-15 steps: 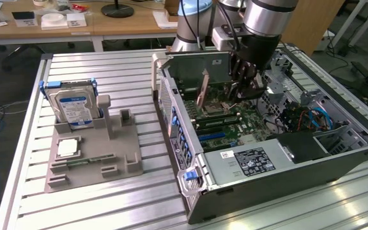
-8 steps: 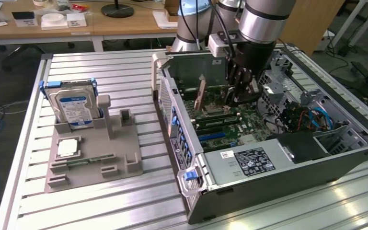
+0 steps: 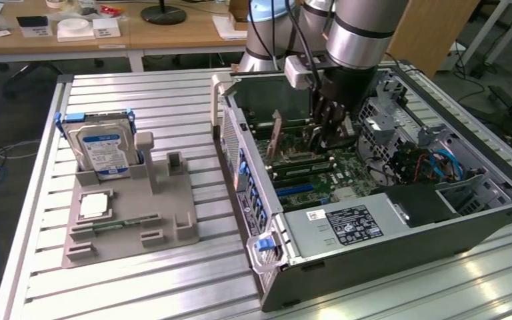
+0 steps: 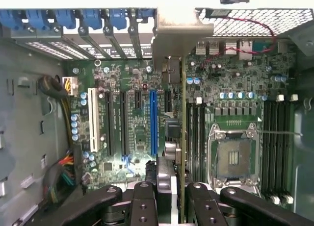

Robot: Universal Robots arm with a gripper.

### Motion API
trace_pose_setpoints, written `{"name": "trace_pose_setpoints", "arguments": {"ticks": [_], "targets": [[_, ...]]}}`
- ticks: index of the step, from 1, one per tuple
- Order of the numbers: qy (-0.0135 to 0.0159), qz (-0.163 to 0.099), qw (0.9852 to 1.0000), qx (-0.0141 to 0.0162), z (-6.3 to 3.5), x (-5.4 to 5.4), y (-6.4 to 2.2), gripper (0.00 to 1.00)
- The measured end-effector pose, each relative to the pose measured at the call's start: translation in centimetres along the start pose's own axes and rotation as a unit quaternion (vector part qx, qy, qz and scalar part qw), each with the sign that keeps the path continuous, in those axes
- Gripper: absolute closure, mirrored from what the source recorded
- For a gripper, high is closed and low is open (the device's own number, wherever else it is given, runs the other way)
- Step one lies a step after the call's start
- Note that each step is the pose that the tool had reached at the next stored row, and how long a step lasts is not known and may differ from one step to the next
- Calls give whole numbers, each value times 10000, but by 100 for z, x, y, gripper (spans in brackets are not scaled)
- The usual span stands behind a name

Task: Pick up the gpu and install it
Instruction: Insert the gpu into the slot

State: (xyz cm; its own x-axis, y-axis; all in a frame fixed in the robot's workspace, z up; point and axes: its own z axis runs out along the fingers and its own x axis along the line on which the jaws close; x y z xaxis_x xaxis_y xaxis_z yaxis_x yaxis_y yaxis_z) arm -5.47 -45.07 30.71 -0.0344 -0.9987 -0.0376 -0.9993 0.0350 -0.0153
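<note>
Inside the open computer case (image 3: pixel 389 260), the gripper (image 3: pixel 327 133) hangs over the motherboard (image 3: pixel 319 180) with its fingers pressed onto the gpu (image 3: pixel 277 137), which stands on edge in the case. From the exterior view the card reads as a thin brownish upright strip reaching from the gripper toward the case's rear wall. This view also takes in what lies outside the case: a grey holder (image 3: pixel 131 227) on the slatted table (image 3: pixel 149 100), with a blue-labelled hard drive (image 3: pixel 103 147) standing in it, well apart from the case.

The wrist view looks straight down past the gripper (image 4: pixel 169 187) and shows the gpu (image 4: pixel 184 128) as a narrow line. It runs between the blue slot (image 4: pixel 153 123) and the empty processor socket (image 4: pixel 233 157), and its metal bracket (image 4: pixel 174 37) meets the case's rear wall. Whether the card's lower edge sits in a slot cannot be told.
</note>
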Motion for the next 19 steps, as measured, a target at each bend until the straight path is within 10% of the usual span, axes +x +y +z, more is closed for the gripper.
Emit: {"name": "trace_pose_setpoints", "arguments": {"ticks": [19], "targets": [[0,0,10000,-3,258,77,86,72]]}}
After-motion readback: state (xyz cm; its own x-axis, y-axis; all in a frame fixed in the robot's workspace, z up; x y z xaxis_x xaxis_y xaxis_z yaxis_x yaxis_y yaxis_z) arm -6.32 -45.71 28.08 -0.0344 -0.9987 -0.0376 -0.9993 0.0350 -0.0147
